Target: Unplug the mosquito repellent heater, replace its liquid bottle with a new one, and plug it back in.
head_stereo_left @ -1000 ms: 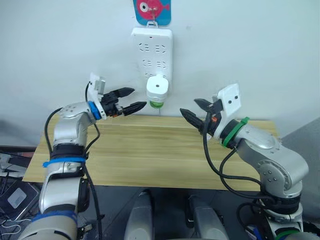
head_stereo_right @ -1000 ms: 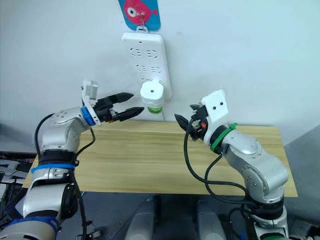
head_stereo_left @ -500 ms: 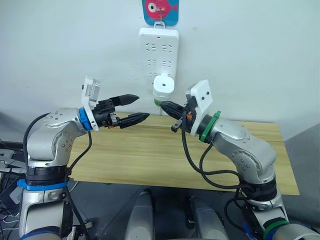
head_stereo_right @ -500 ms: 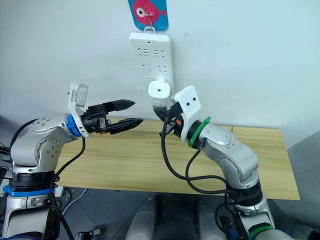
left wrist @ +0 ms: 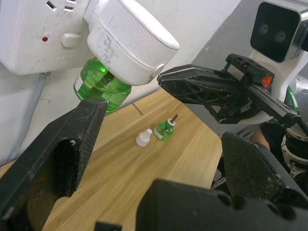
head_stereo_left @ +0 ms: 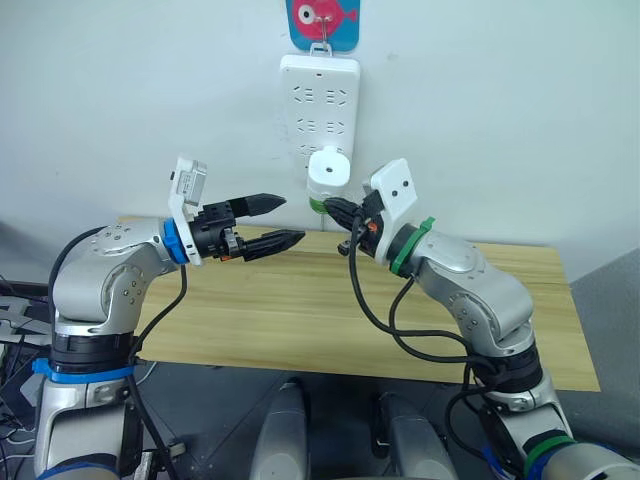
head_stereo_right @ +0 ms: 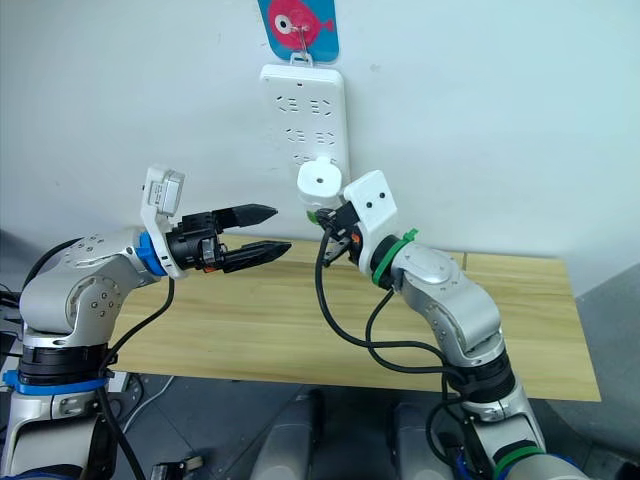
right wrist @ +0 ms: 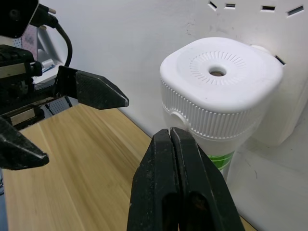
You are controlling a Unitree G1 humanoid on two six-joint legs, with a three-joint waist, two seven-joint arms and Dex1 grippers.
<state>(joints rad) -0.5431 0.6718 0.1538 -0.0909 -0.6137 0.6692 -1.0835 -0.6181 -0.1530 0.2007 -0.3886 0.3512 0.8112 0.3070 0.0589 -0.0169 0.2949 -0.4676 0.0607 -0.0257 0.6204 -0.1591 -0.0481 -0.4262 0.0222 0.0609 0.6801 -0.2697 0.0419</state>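
The white mosquito repellent heater (head_stereo_left: pixel 327 168) is plugged into the wall power strip (head_stereo_left: pixel 320 100), with its green liquid bottle (left wrist: pixel 98 89) screwed in underneath. My right gripper (head_stereo_left: pixel 333 208) is shut with nothing in it. Its tips sit just beside the heater's ribbed lower side (right wrist: pixel 202 120), and I cannot tell if they touch. To the left of the heater my left gripper (head_stereo_left: pixel 292 219) is open and clear of it. A second small green bottle (left wrist: pixel 165 130) with a wick stands on the wooden table, and a tiny white cap (left wrist: pixel 143 138) lies beside it.
The wooden table (head_stereo_left: pixel 280 310) stands against the white wall below the strip. A fish-shaped hook (head_stereo_left: pixel 322 20) holds the strip up. The strip's cable (left wrist: pixel 36 96) runs down the wall behind the heater's bottle.
My right arm has swung in from the right, and its shut gripper is now at the heater's side. The left gripper stays open and has drawn back slightly from the heater. The camera has shifted.
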